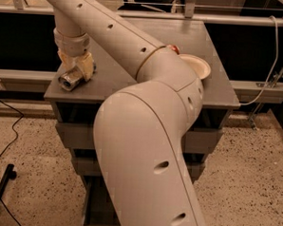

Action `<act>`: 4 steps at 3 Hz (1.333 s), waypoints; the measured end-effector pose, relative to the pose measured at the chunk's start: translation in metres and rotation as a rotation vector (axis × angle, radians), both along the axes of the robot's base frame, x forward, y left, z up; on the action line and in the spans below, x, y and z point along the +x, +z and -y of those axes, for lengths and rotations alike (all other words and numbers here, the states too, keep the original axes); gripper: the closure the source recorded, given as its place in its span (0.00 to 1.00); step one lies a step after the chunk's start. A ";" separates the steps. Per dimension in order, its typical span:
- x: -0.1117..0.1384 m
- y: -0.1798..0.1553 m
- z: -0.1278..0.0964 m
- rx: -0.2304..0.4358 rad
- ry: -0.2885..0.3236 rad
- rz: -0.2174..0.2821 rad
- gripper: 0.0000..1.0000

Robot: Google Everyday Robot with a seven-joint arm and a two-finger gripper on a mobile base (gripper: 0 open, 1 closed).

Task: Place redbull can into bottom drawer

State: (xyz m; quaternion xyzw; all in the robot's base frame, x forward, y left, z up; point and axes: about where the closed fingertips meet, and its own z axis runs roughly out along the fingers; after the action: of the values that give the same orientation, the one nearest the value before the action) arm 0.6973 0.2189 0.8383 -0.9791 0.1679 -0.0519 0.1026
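The gripper (76,69) is seen at the left front corner of the grey table (213,40), pointed down from a pale arm (145,134) that fills the middle of the view. Its jaws are closing around the redbull can (69,79), one yellowish finger (87,64) on each side of it. The can is laid on its side, resting on the table top close to the left edge, with its round silver end turned toward the front corner.

Farther right on the table, a shallow cream bowl (197,66) is partly covered by the arm's elbow. Just behind the bowl, a small red object (173,48) is glimpsed at the edge of the arm; what it is cannot be told.

Below the table top, grey drawer fronts (73,135) are stacked. The bottom drawer (95,205) is pulled out toward the viewer, and its dark inside is shown to the left of the arm; most of it is hidden behind the arm. A speckled floor (31,137) is spread around the unit, with dark cables (7,141) lying on it at the left.
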 end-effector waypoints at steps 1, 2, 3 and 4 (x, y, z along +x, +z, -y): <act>-0.003 0.005 0.004 0.010 -0.011 -0.001 0.92; -0.028 0.032 0.042 0.037 -0.157 -0.017 1.00; -0.066 0.070 0.097 0.077 -0.346 0.007 1.00; -0.122 0.075 0.191 0.137 -0.647 -0.010 1.00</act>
State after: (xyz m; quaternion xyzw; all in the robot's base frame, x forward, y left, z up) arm 0.5754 0.0281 0.9134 -0.8661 0.4737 -0.0657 0.1455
